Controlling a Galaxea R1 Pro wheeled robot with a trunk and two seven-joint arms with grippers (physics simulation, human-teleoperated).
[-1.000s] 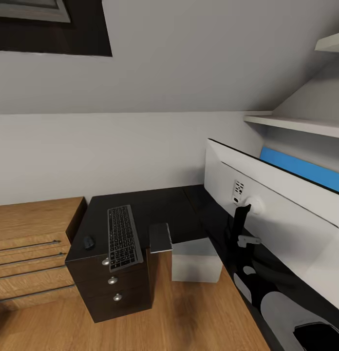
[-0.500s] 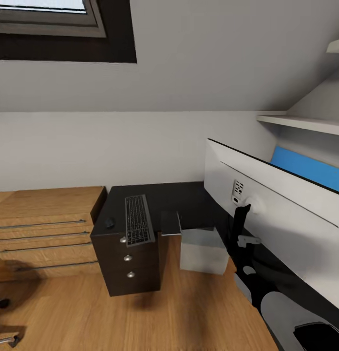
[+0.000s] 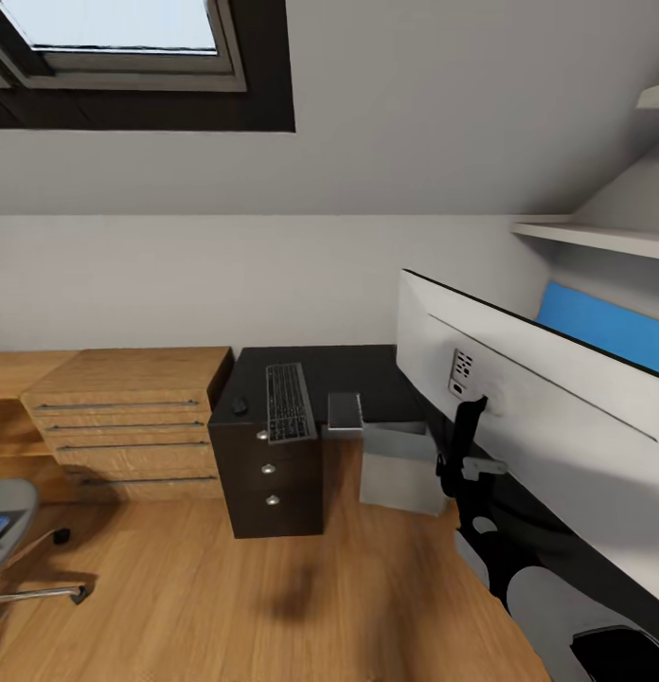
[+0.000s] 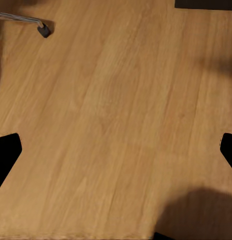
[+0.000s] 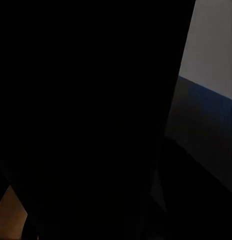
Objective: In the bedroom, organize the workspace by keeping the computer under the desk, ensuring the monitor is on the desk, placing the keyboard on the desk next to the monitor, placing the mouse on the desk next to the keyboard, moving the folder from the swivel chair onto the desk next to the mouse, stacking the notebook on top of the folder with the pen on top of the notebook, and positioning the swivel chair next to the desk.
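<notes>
— Filling the right side of the head view is the back of the monitor [image 3: 557, 417], white, tilted, my right arm reaching up to it over a dark desk surface [image 3: 519, 549] at lower right. What else is big?

— The wooden floor [image 3: 273, 597] across the bottom, the pale wall behind, and a skylight [image 3: 121, 38] in the upper left corner. A light wood drawer chest [image 3: 131, 417] stands at middle left, against the wall.

— And the black piece in the centre?

— A black desk [image 3: 315, 365] with a three-knob drawer unit [image 3: 273, 474] under its near end. Just right of that unit, on the floor, sits the grey computer [image 3: 400, 469], partly beneath the dark top.

— Where are the smaller task things?

— The keyboard [image 3: 289, 403] lies on the black top above the drawers, running away from the camera. The mouse [image 3: 240, 405] is just beside it, toward the frame's left. A small grey flat item [image 3: 345, 411] lies just right of the keyboard; what it is I cannot tell.

— The chair?

— The swivel chair [image 3: 12, 530] shows at the lower left edge, well apart from the desk, something blue on its seat. One caster [image 4: 44, 30] shows in the left wrist view, over bare floor.

— The grippers?

— The left gripper [image 4: 116, 150] has its dark fingertips [image 4: 6, 155] at opposite edges of the wrist view, spread wide with nothing between. The right wrist view is nearly all dark; that gripper's state I cannot tell.
</notes>
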